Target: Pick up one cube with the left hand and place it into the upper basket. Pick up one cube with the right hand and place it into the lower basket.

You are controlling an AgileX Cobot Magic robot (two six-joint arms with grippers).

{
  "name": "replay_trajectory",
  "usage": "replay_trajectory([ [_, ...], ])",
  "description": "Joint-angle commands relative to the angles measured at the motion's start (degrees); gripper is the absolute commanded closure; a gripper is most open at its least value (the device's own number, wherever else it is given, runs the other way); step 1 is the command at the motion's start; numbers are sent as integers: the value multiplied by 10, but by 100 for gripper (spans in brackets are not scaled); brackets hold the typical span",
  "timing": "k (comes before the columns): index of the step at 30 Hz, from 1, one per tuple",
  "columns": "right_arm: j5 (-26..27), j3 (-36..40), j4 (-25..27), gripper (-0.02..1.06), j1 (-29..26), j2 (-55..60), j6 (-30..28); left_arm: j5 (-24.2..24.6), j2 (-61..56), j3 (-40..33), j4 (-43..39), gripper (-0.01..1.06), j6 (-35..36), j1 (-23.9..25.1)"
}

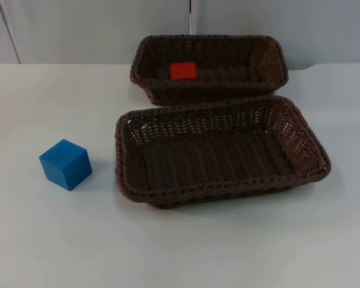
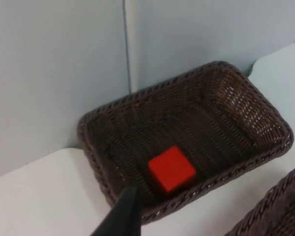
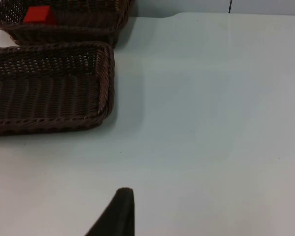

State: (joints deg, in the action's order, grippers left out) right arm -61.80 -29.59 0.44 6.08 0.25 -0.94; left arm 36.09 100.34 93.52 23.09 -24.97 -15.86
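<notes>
Blue cube [image 1: 65, 164] beside lower basket [image 1: 219, 191], unlabelled

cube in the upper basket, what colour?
Red. The small red cube lies in the dark brown woven wicker upper basket; clearest in the left wrist view.

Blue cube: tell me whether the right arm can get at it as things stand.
Probably yes, but awkwardly. The blue cube sits on the table at the left of the lower basket, nothing on top. The right pincer hangs on the basket's far side, so it must cross over it.
</notes>
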Motion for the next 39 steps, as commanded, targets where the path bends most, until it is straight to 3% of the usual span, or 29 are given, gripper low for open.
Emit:
replay_trajectory([
  [1,0,0,2,-1,-3,-3,0,-33,-38,-45,0,0,2,-1],
  [15,0,0,2,-1,-3,-3,0,-106,-164,-218,3,0,24,-1],
  [19,0,0,2,-1,-3,-3,0,-139,-216,-284,3,0,58,-1],
  [39,0,0,2,-1,-3,-3,0,-173,-413,-479,3,0,75,-1],
])
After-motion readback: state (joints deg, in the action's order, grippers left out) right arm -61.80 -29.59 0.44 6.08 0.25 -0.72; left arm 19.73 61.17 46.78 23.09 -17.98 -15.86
